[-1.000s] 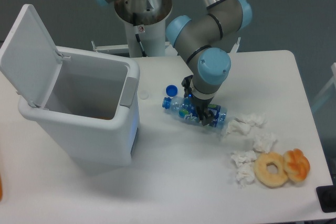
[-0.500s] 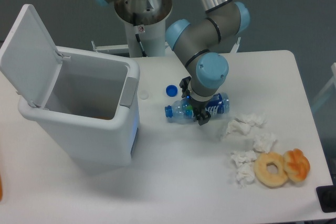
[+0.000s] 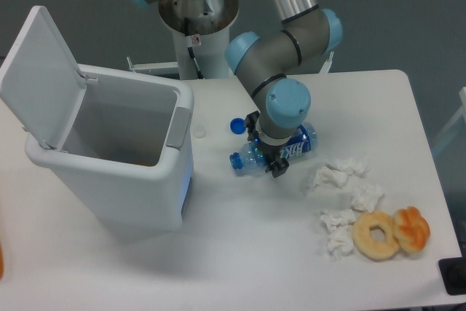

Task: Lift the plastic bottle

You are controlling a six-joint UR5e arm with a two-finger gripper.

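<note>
White bench (image 3: 240, 253) is carrying an open-lidded white bin (image 3: 109, 158) on the camera-left side. My end effector (image 3: 271, 161) is clamping the plastic bottle (image 3: 280, 149) around its blue label, bottle lying tilted near bench centre; whether it's clear of the surface, can't tell. I'm judging the lift wants a straight vertical pull, firm squeeze, so it isn't pivoting. Loose blue cap (image 3: 237, 126) sitting just beside the neck; crumpled tissues (image 3: 342, 180) near.
</note>
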